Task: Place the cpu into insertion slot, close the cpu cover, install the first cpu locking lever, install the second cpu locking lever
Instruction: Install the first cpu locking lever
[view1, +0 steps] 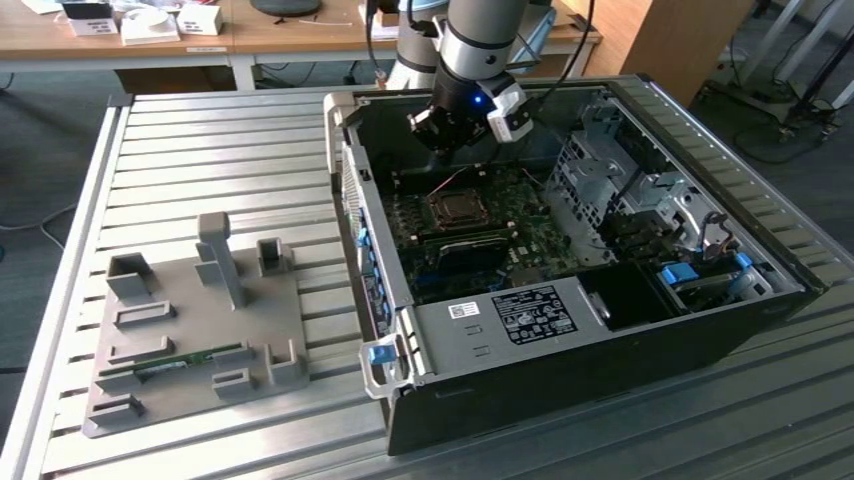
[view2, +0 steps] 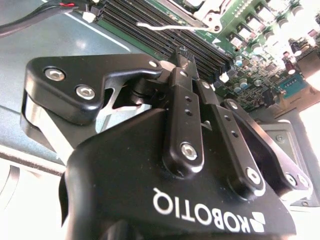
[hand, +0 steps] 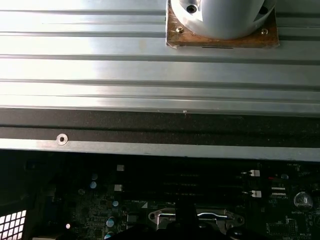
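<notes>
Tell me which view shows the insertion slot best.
The exterior view: the whole insertion slot sits in plain sight on the green board. The second wrist view catches a corner of its metal rim; the first wrist view, one rim edge.

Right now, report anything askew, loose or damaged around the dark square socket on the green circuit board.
One thing stands out: in the second wrist view a thin pale rod or wire runs slanted across the long black memory slots beside the silver-rimmed socket, and looks loose. No damage shows.
</notes>
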